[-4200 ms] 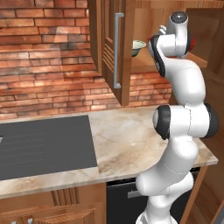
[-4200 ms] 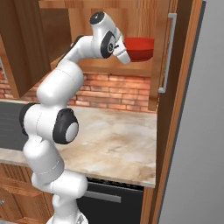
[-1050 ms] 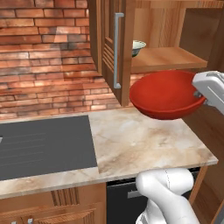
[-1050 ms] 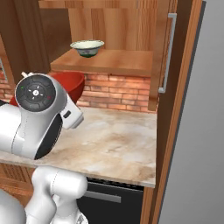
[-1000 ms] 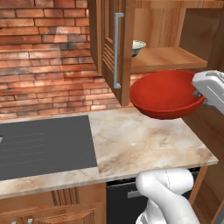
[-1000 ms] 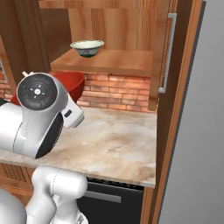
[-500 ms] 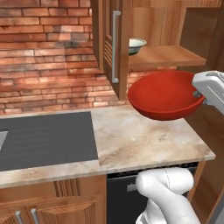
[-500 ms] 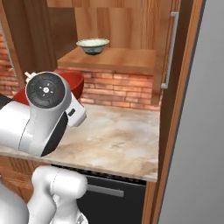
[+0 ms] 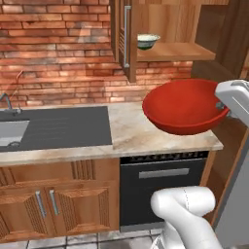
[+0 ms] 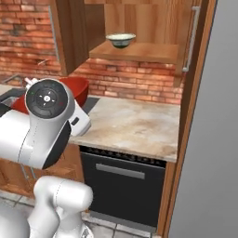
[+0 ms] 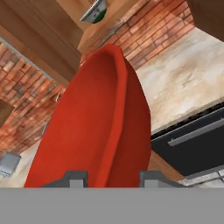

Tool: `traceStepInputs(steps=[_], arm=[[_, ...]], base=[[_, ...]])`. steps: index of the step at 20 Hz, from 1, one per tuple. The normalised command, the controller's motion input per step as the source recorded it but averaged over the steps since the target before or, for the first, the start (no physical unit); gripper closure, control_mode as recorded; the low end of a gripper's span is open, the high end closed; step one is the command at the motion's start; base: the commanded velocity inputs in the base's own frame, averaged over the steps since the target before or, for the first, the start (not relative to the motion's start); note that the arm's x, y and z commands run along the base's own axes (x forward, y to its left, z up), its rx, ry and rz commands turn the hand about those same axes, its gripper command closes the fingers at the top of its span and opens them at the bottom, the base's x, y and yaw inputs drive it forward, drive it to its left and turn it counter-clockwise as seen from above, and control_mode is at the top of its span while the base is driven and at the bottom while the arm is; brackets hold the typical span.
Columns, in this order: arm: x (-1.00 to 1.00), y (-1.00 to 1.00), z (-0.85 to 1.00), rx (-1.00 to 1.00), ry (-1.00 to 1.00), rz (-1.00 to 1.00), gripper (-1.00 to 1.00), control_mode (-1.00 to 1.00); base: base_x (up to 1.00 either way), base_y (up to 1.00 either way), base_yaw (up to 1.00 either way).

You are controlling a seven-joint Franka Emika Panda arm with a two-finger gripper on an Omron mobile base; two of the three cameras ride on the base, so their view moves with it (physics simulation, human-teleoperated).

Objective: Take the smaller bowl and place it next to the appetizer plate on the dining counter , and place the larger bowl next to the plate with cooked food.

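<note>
The gripper [image 11: 109, 178] is clamped on the rim of the red bowl [image 9: 186, 106], one finger on each side of the wall: in the hand view the two dark fingertips [image 11: 75, 178] stand at either side of the bowl's edge, which runs up between them. The bowl is carried in the air, upright and roughly level in the left base view, above the right end of the kitchen counter [image 9: 133, 138] and partly past its front edge, over the dark oven front [image 9: 163, 189] beneath. It touches nothing but the gripper. In the right base view its rim [image 10: 74, 90] peeks out behind the arm's big round joint, at the left side of the counter [image 10: 132, 128].

The small bowl [image 9: 147, 41] sits upright on the shelf [image 9: 175, 52] of the open wall cupboard, near the shelf's left end and close to the cupboard door [image 9: 124, 36], which stands open with its long metal handle facing out. In the right base view the small bowl [image 10: 120, 39] is toward the middle of the shelf, well above and behind the red bowl, and in the hand view it [image 11: 94, 12] shows near the top edge.

Left of the bare counter stretch lies a dark drainboard [image 9: 61, 127], then a sink [image 9: 10, 133] at the counter's far left end. A brick wall [image 9: 58, 58] runs behind the counter.
</note>
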Motion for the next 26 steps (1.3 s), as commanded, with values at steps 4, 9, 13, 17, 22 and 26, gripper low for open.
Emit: traceStepInputs(steps=[4,9,13,17,22,26], arm=[[0.00,0.00,0.00,0.00,0.00,0.00,1.00,1.00],[0.00,0.00,0.00,0.00,0.00,0.00,1.00,1.00],[0.00,0.00,0.00,0.00,0.00,0.00,1.00,1.00],[0.00,0.00,0.00,0.00,0.00,0.00,1.00,1.00],[0.00,0.00,0.00,0.00,0.00,0.00,1.00,1.00],[0.00,0.00,0.00,0.00,0.00,0.00,1.00,1.00]], base=[[-0.03,0.43,0.34],[0.02,0.28,0.50],[0.17,0.28,0.54],[0.18,0.28,0.55],[0.11,0.28,0.53],[0.02,0.20,0.51]])
